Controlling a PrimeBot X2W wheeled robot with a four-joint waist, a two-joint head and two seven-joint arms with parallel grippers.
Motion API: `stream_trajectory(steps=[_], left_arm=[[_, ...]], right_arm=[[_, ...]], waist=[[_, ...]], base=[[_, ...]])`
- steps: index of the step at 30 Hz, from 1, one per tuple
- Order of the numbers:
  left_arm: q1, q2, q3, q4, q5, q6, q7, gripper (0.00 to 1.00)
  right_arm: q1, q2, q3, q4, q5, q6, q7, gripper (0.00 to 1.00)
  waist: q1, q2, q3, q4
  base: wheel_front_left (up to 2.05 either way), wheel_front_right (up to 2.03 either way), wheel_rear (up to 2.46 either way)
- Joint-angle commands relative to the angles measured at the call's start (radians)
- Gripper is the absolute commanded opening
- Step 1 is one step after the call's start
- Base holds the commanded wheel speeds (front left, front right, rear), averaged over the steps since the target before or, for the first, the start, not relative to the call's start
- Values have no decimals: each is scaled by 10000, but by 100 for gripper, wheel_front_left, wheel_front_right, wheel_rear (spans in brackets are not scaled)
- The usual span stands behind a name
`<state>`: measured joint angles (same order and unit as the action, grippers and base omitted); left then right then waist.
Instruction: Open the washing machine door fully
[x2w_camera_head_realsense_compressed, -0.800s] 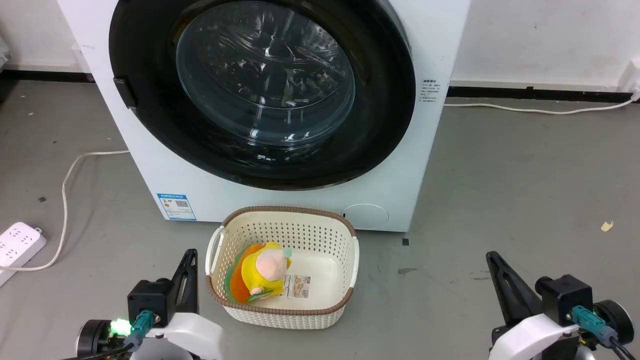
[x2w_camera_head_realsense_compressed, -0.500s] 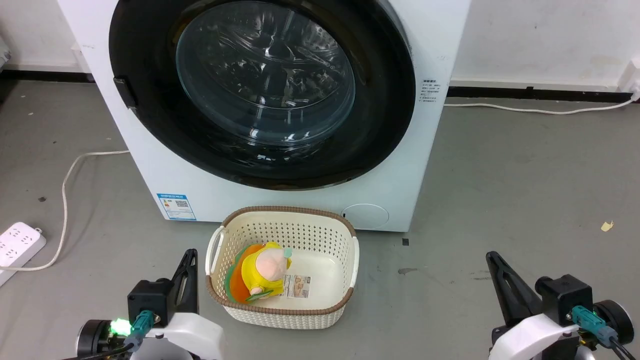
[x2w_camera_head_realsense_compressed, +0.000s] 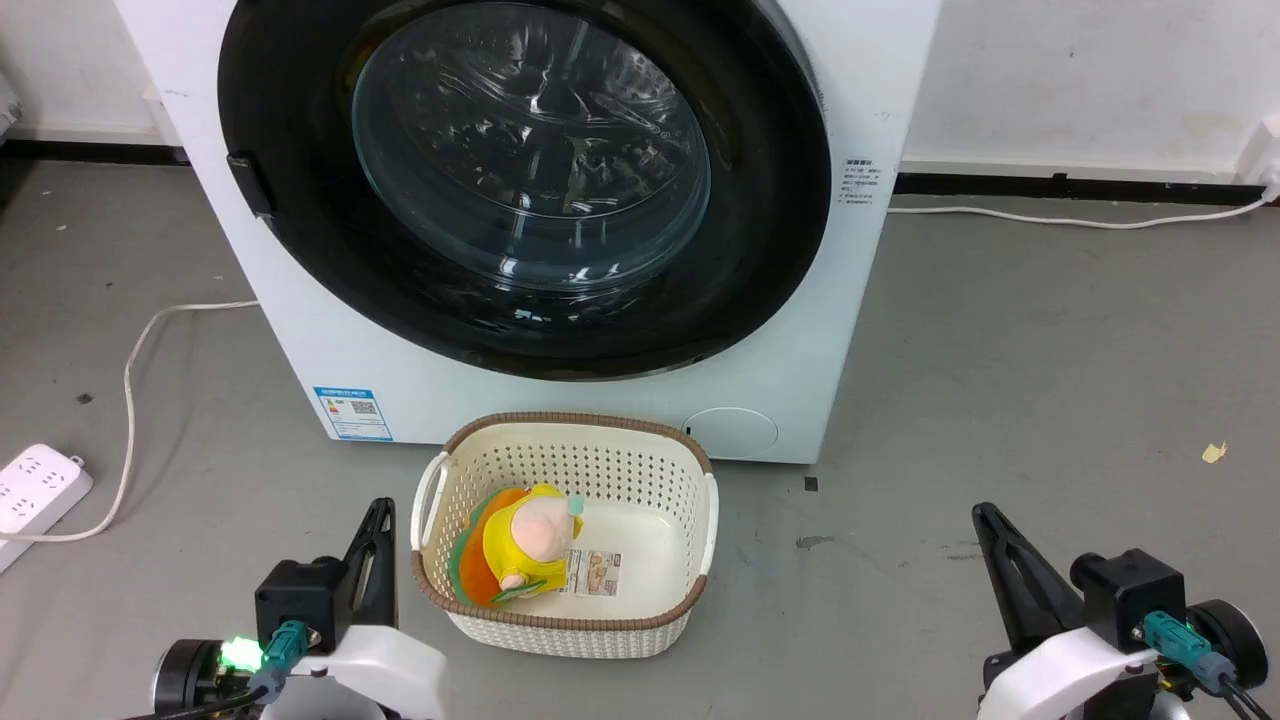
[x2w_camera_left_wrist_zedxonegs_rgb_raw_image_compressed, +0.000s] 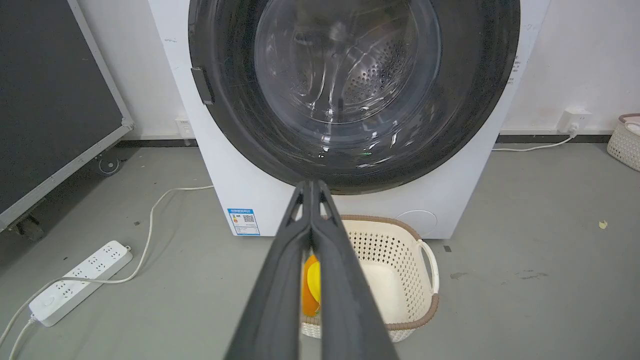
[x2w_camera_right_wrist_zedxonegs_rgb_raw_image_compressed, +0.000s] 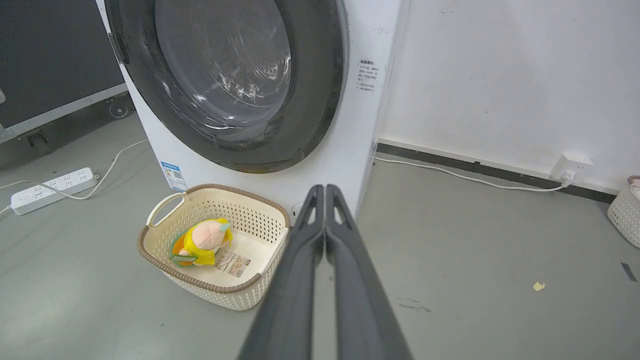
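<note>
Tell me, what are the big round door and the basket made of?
The washing machine door looks like glossy black plastic around clear glass: it shines, and the drum shows through. The basket looks like matte cream plastic, punched with little holes, with a brown woven-looking rim.

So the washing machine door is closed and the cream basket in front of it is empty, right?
Not empty: the basket holds a yellow and orange plush toy, plain in the head view. The washing machine door is indeed closed.

Grey scuffed floor (x2w_camera_head_realsense_compressed: 1050, 350). White wall (x2w_camera_head_realsense_compressed: 1080, 70) upper right, black baseboard (x2w_camera_head_realsense_compressed: 1100, 187) beneath. White power strip (x2w_camera_head_realsense_compressed: 35, 485) lower left, cable (x2w_camera_head_realsense_compressed: 128, 400) trailing across floor.
</note>
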<state>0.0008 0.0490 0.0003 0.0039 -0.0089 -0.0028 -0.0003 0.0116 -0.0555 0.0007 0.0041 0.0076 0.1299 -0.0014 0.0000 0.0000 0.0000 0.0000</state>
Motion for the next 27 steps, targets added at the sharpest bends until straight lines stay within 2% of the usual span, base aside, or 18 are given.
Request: stream_trajectory(steps=[1,12,13,27], left_arm=[[-8,12,-3,-39,89,28,3,0],[-8,12,-3,-39,89,28,3,0],[0,0,-2,2,-6,0,0,100],[-18,-1,-141,31,-27,68,-190,100]], right_arm=[[-116,53,-7,-41,-76,8,14,0],[-116,53,-7,-41,-76,8,14,0],[3,-2,0,0,6,0,0,100],[-10,2,-93,32,220,1,-189,100]], waist=[[0,0,0,0],[0,0,0,0],[0,0,0,0],[0,0,-6,-13]], base=[[0,0,0],[0,0,0],[0,0,0],[0,0,0]])
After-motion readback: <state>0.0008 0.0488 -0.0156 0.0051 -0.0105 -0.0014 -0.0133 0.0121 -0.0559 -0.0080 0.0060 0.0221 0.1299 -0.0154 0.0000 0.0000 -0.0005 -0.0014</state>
